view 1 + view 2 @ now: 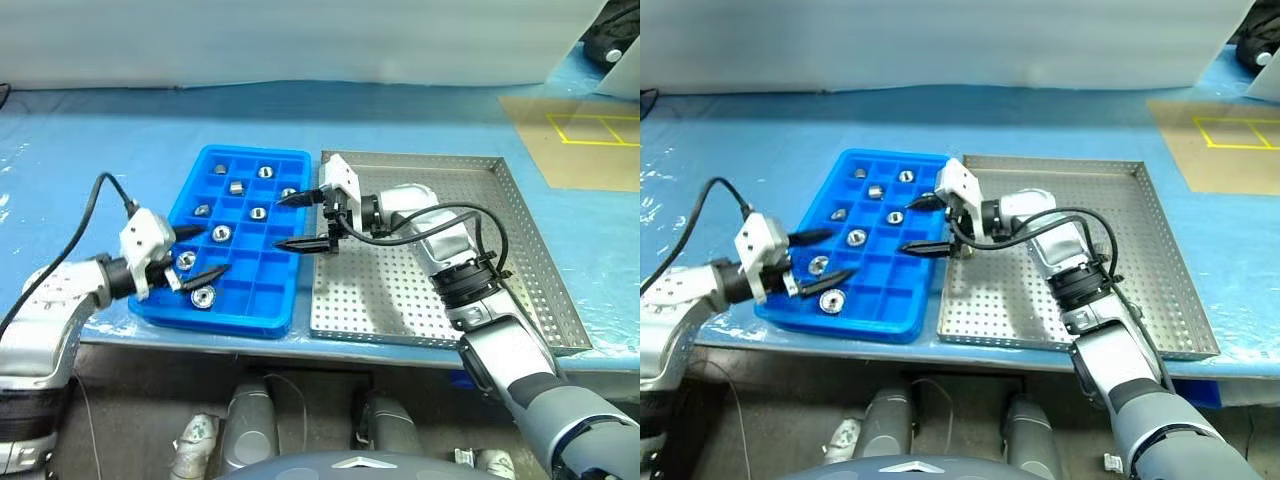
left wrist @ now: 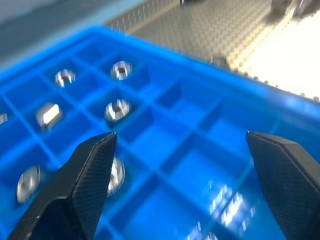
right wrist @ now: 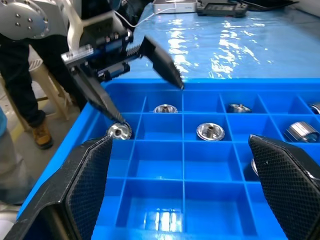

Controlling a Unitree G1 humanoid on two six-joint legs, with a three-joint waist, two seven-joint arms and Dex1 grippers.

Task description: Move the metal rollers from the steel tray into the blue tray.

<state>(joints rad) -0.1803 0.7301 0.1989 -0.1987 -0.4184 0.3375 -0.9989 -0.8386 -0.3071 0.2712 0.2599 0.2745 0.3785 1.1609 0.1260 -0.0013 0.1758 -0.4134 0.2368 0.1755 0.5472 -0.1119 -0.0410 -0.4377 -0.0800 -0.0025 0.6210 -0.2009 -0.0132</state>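
- Bright blue plastic tray (image 1: 240, 300), rectangular with a grid of small square compartments, sits on the blue-covered table (image 1: 100, 140). Its right long side lies just beside the steel tray.
- Large square silver steel tray (image 1: 520, 210), with perforated floor and low raised rims, sits at 3 o'clock of the blue tray. Its visible floor holds one roller that I can make out, near the left edge.
- Small shiny silver metal rollers (image 1: 222, 234), stubby with a central hole, lie in separate compartments of the blue tray. Nine or so are countable in the head views: six toward the far end, three toward the near left corner.
- Two rollers, (image 1: 186, 260) and (image 1: 203, 296), occupy near-left compartments close to the left gripper's fingers.
- Left gripper (image 1: 201, 252): black fingers spread wide, nothing between them. It hangs over the near-left part of the blue tray, pointing toward 3 o'clock. In the right wrist view one fingertip (image 3: 116, 119) stands right at a roller (image 3: 120, 131) in a corner compartment; contact cannot be confirmed.
- Right gripper (image 1: 287, 221): black fingers spread wide, empty. It reaches from the steel tray side over the right edge of the blue tray, pointing toward 9 o'clock.
- The two grippers face each other across the blue tray, apart.
- A person's leg and brown shoe (image 3: 39, 135) show beyond the table edge in the right wrist view.
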